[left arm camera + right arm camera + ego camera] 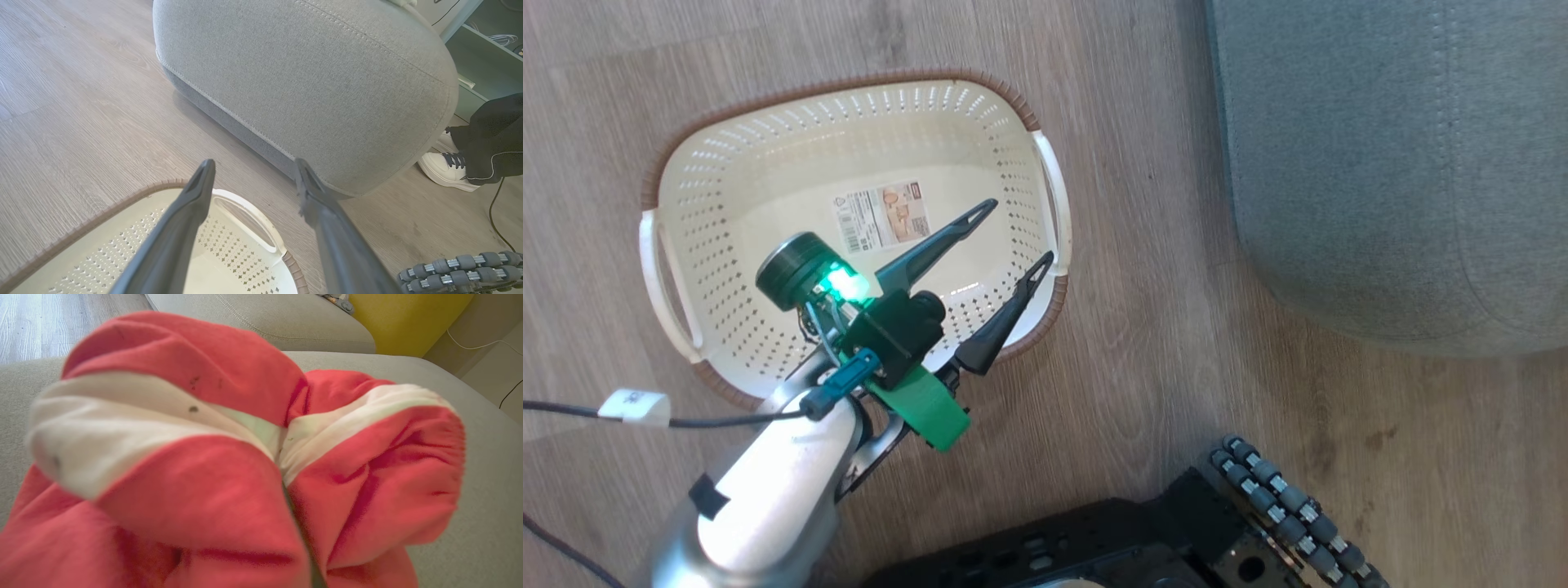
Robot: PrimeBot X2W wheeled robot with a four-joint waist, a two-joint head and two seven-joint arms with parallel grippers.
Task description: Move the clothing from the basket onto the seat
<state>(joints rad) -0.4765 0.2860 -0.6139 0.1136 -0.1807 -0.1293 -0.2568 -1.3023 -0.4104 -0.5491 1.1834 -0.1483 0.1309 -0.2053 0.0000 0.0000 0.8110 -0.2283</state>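
The basket [686, 188] is found empty, and the left end effector [1018, 231] is spread wide above it, holding nothing. The clothing [229, 490] is bunched over the seat [482, 498] — apparently clamped in the closed right end effector (fingers buried in fabric) — so only its release is judged left.

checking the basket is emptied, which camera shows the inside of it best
The head view: the whole basket from above, its floor bare but for a label. The left wrist view catches one end, rim and handle. The right wrist view faces the red clothing, with the seat behind it.
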